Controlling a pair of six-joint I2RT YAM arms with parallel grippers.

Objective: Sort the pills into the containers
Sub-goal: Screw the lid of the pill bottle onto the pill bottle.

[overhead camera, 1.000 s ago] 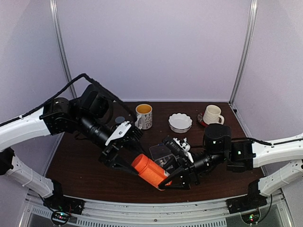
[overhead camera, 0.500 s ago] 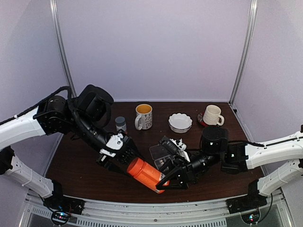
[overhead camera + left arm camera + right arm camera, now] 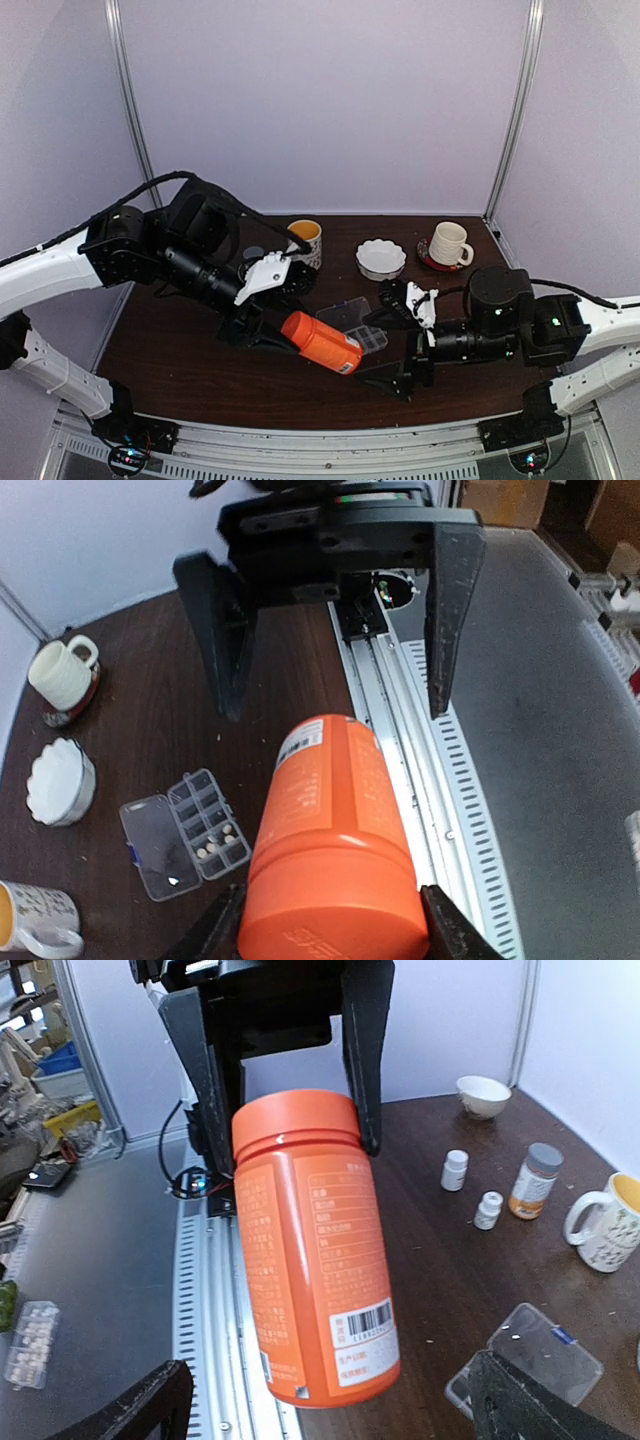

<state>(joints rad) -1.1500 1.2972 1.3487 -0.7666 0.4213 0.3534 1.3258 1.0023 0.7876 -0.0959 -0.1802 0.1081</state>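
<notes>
Over the dark brown worktop [image 3: 180, 350], the orange cylindrical plastic bottle [image 3: 322, 342] hangs tilted from the left tool [image 3: 268, 335] alone, its two fingers clamped on the capped end. Half a second earlier the right tool [image 3: 388, 380] bracketed the bottle's base. It has since backed off toward its own side and stands wide open, holding nothing. Just behind the bottle lies the flat clear plastic pill box [image 3: 150, 830], lid flung back, with a few tiny pale pills [image 3: 215, 842] already in some of its compartments. The release appears complete, yet the cap looks closed, though neither wrist view settles whether it has loosened, so pouring must wait.
</notes>
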